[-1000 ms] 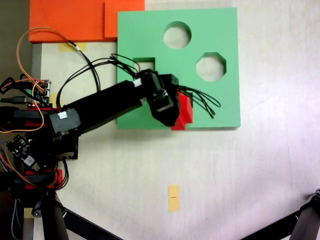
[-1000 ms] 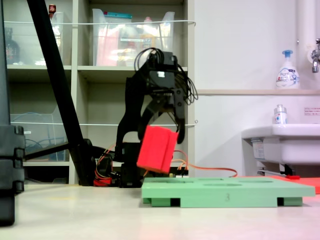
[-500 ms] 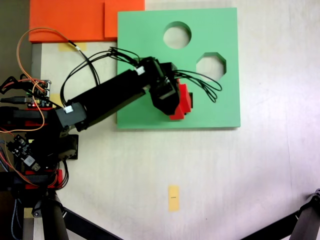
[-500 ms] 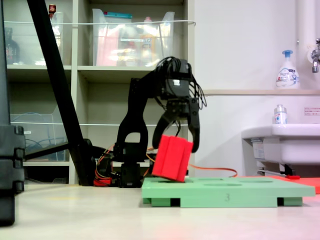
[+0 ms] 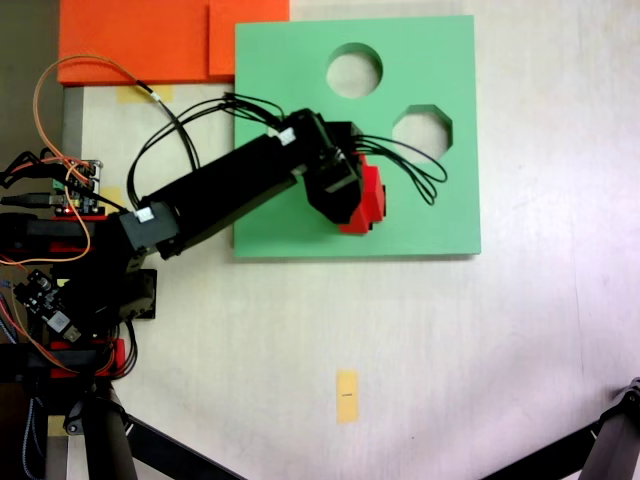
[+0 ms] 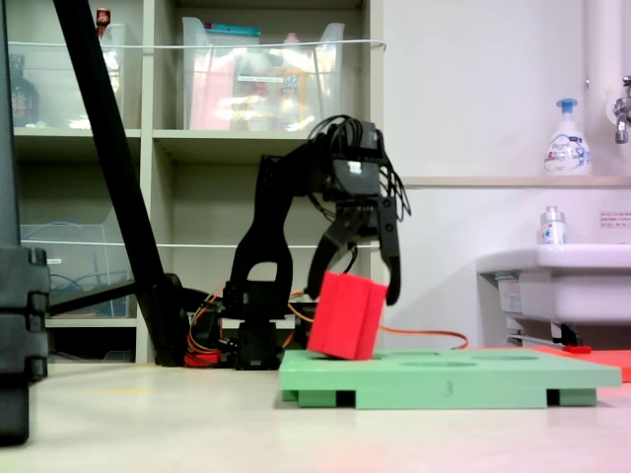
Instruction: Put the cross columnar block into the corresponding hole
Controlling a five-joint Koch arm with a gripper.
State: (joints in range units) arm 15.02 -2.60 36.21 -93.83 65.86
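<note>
Gripping the red block (image 6: 345,315) between its two fingers, the gripper (image 6: 360,289) holds it tilted (leaning slightly), its lower end touching the green board (image 5: 430,210). From above, the block (image 5: 368,198) sits near the board's middle, below the round hole (image 5: 354,70) and left of the octagonal hole (image 5: 421,133).

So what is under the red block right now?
The green board lies under the cross columnar block, held tilted in the hand, with its lower end at the board's top. The plus-shaped hole is hidden from above by block and hand.
</note>
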